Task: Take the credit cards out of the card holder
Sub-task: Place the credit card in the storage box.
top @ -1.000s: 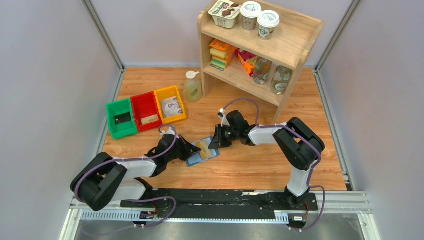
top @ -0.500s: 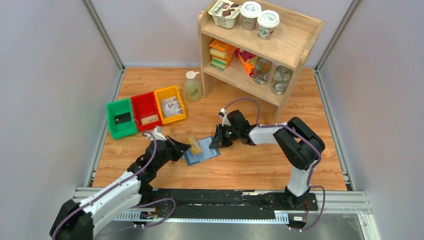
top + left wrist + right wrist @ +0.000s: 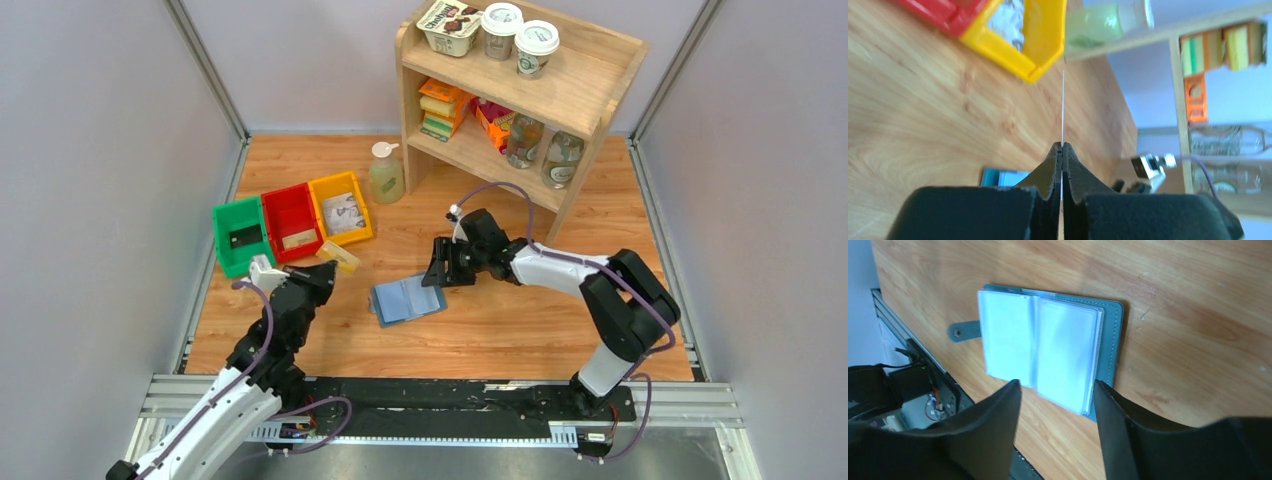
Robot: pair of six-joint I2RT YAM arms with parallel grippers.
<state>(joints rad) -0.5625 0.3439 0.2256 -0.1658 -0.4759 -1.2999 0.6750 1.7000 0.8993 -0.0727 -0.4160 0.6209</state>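
Looking down from the top view, we log three bins in a row at far left. The green bin has a dark card, the red bin a tan card, and the yellow bin a patterned card. The left gripper pinches a yellowish card just beside the near edges of the red and yellow bins. The card holder lies open on bare table, well apart from the bins and the wooden shelf. The right gripper is at its far right corner. A tub and two cups stand on the shelf top, their lettering too small to read. A pump bottle stands by the shelf's left post.

Left wrist view: the jaws are pressed together on the yellowish card, seen edge-on as a thin line. The yellow bin lies ahead, and a corner of the card holder shows low on the left.

Right wrist view: the fingers are spread wide with nothing between them, over the holder's near edge; we cannot tell whether they touch it. The card holder lies flat and open, with pale clear sleeves and a snap tab at its left. There is open wood on all sides of it.
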